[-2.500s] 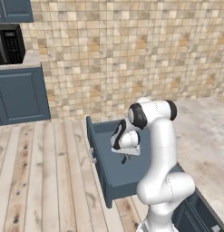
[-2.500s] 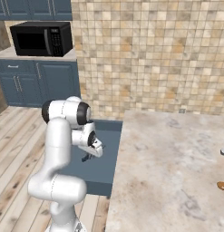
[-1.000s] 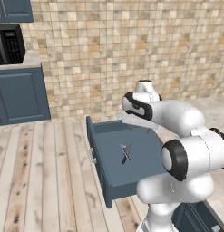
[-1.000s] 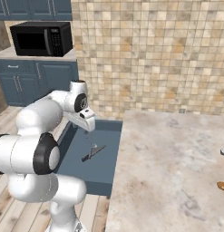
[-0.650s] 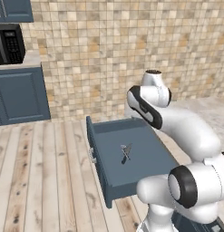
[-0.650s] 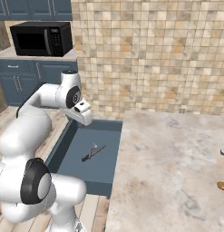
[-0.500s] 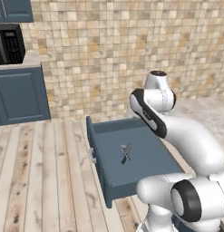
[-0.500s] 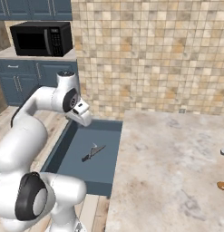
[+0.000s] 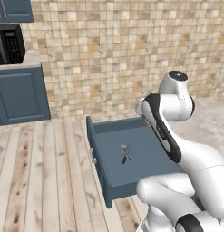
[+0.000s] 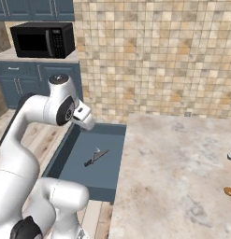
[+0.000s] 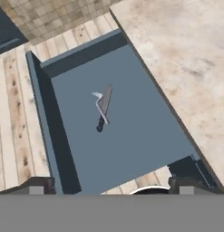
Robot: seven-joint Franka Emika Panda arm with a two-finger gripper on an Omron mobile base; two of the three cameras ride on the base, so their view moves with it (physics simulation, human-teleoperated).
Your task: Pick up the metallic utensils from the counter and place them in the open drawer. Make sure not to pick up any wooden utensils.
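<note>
Knife (image 11: 103,107) now lies loose mid-floor in the open drawer (image 11: 145,149), something thin and silvery touching its blade, while the gripper (image 11: 114,182) has gone from down inside the drawer to high above it, jaws spread wide and empty. That one's delivered. Far from the drawer, at the counter (image 10: 182,172) edge, a grey piece (image 10: 230,156) and the wooden spoon (image 10: 229,191) remain — grey piece next, I'd guess.

Knife (image 11: 103,108) inside the open drawer (image 11: 145,149), beside the counter (image 11: 190,59); wooden spoon (image 10: 229,191) on counter.
</note>
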